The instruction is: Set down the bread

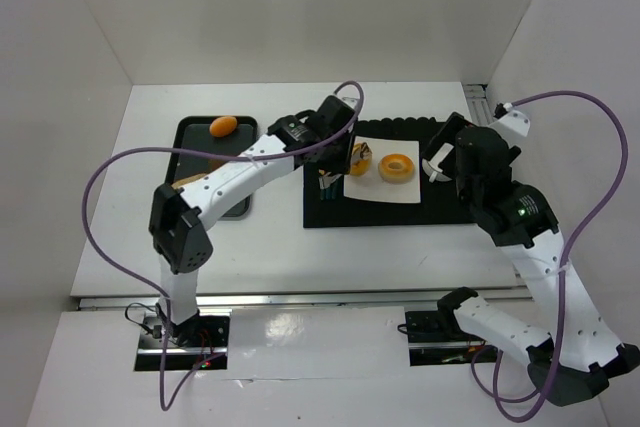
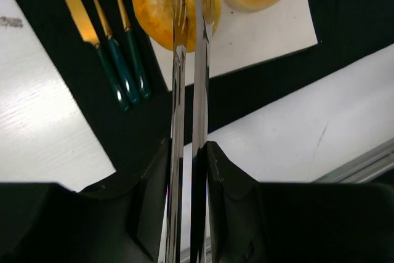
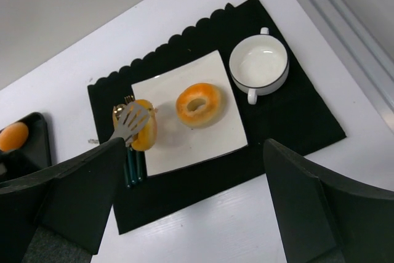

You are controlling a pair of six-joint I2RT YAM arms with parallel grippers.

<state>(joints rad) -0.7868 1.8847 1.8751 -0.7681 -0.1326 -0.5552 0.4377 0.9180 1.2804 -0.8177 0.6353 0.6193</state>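
Left claw point(image 2: 188, 158) clamped on slim metal tongs point(image 2: 198, 78), which pinch a glossy golden roundish bread point(image 2: 154, 4) upright at the white square plate point(image 2: 258, 35)'s left edge; released so, it may roll off.

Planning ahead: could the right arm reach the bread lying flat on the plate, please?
Probably yes: the right tool hovers open near the plate, nothing covers that bread, and the tongs grip the other bread.
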